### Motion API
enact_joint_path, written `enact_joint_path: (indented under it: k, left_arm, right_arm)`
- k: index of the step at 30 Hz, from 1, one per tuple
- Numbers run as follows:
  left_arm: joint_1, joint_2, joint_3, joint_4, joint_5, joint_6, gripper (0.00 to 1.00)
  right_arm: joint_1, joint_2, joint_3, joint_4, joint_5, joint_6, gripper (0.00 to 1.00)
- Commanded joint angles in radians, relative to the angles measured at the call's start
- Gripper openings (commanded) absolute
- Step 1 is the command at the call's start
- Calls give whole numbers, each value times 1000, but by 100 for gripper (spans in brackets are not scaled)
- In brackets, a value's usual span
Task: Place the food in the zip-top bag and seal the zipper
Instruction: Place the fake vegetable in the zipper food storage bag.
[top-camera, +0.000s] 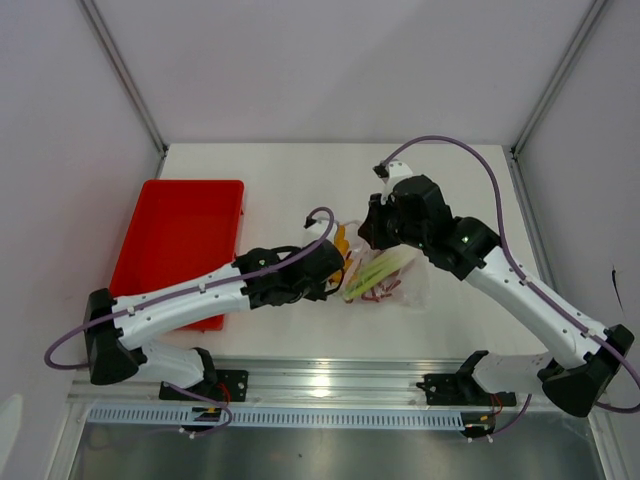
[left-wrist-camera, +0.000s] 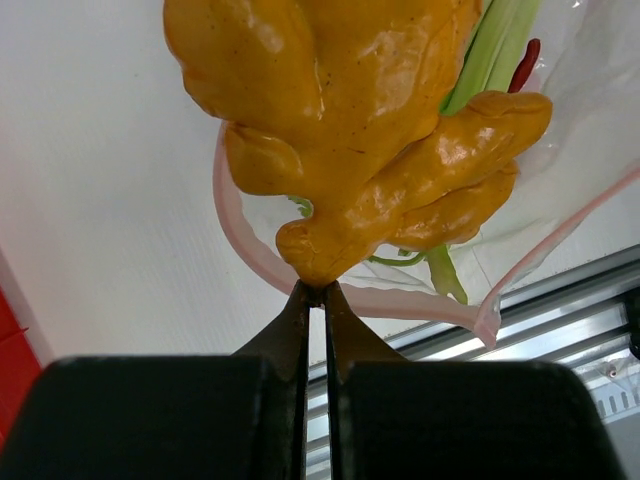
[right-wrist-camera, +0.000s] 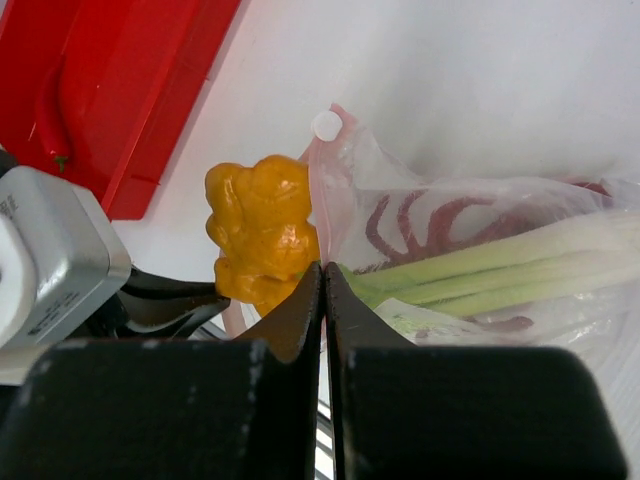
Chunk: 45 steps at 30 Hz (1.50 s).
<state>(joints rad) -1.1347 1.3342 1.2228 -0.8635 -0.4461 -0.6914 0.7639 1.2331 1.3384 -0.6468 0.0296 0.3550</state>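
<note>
My left gripper (top-camera: 335, 262) is shut on a knobbly yellow-orange food piece (left-wrist-camera: 350, 130) and holds it by its lower tip (left-wrist-camera: 316, 287) at the mouth of the clear zip-top bag (top-camera: 405, 285). My right gripper (top-camera: 372, 232) is shut on the bag's mouth edge (right-wrist-camera: 323, 268) and holds it up. The pink-red zipper strip (left-wrist-camera: 420, 300) curves open below the piece; its white slider (right-wrist-camera: 326, 125) sits at the far end. Light green stalks (right-wrist-camera: 500, 265), a red crab (right-wrist-camera: 420, 215) and a red chili (left-wrist-camera: 528, 62) lie inside the bag.
The red tray (top-camera: 180, 240) stands at the left, behind my left arm. A metal rail (top-camera: 330, 380) runs along the table's near edge. Grey walls close the table at the back and sides.
</note>
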Motion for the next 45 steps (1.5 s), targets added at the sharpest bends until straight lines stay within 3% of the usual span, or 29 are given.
enact_joint_path:
  k: [1, 17, 21, 24, 25, 26, 29, 35, 38, 39, 42, 45]
  left_arm:
    - [-19, 20, 53, 0, -6, -7, 1]
    - [-28, 125, 152, -29, 170, 76, 2]
    - [-27, 106, 168, -31, 210, 95, 57]
    - [-10, 73, 175, -43, 204, 85, 75]
    - [-4, 62, 167, -42, 214, 86, 76]
    - [1, 51, 167, -43, 204, 79, 88]
    - [10, -10, 140, -57, 129, 55, 93]
    - [38, -188, 32, -45, 18, -52, 93]
    - [128, -300, -67, -22, 56, -100, 93]
    - [218, -323, -109, -9, 148, -102, 93]
    - [387, -392, -175, -31, 246, -111, 93]
    - [489, -440, -209, -78, 213, -119, 99]
  right_arm:
    - [-6, 3, 50, 30, 10, 21, 0]
    - [-5, -4, 28, 50, -17, -7, 0]
    - [-6, -4, 27, 50, -17, -8, 0]
    - [-6, -7, 28, 50, -17, -7, 0]
    - [-6, -9, 28, 50, -17, -8, 0]
    - [-5, -12, 27, 50, -17, -7, 0]
    - [-6, -21, 22, 47, -19, -7, 0]
    - [-6, -49, -4, 44, -14, -8, 0]
    - [-6, -63, -28, 44, -8, -13, 0]
    - [-6, -67, -36, 45, -8, -17, 0]
    - [-6, -76, -61, 44, -10, -25, 0]
    - [-5, -81, -73, 47, -13, -36, 0]
